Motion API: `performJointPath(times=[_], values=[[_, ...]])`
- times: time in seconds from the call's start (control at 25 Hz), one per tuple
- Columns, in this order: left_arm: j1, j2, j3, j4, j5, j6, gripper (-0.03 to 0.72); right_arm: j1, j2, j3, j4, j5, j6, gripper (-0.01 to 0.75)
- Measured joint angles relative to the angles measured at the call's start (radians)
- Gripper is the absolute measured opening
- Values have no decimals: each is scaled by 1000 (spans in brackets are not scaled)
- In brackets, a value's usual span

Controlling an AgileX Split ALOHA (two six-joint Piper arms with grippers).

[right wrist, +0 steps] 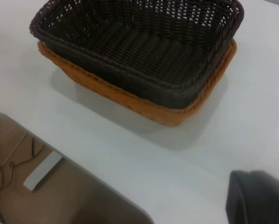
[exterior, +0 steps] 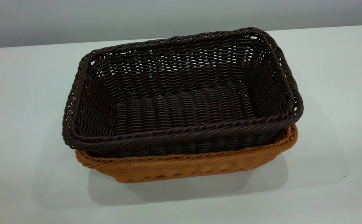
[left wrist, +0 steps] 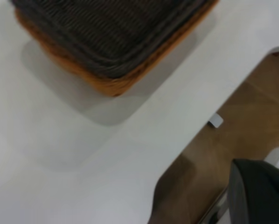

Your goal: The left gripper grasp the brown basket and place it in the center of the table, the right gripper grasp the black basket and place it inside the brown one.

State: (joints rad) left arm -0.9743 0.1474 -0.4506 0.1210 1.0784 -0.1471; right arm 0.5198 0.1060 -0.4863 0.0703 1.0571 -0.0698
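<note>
The black basket point(exterior: 181, 93) sits nested inside the brown basket point(exterior: 181, 166) near the middle of the white table point(exterior: 28, 124). Its rim stands a little above the brown rim. Neither gripper shows in the exterior view. In the left wrist view only a dark part of my left gripper point(left wrist: 261, 191) shows, back over the table edge, far from the black basket point(left wrist: 111, 28) and the brown basket point(left wrist: 107, 84). In the right wrist view a dark part of my right gripper point(right wrist: 258, 198) shows above the table, apart from the black basket point(right wrist: 139, 42) and the brown basket point(right wrist: 130, 100).
The table edge and brown floor show in both wrist views. A small white object point(left wrist: 216, 120) lies on the floor. A white strip point(right wrist: 42, 171) and thin cables point(right wrist: 4, 158) lie on the floor past the table corner.
</note>
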Motion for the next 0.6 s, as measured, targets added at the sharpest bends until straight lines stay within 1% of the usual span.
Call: performJointPath(times=[0.24,0.6], values=[[0,-5,3,-94,-5,140,-1,0,0,0,-4,0,2,5],[0,-5,3,-94,-5,147,-1,0,0,1,1,1,4,5]])
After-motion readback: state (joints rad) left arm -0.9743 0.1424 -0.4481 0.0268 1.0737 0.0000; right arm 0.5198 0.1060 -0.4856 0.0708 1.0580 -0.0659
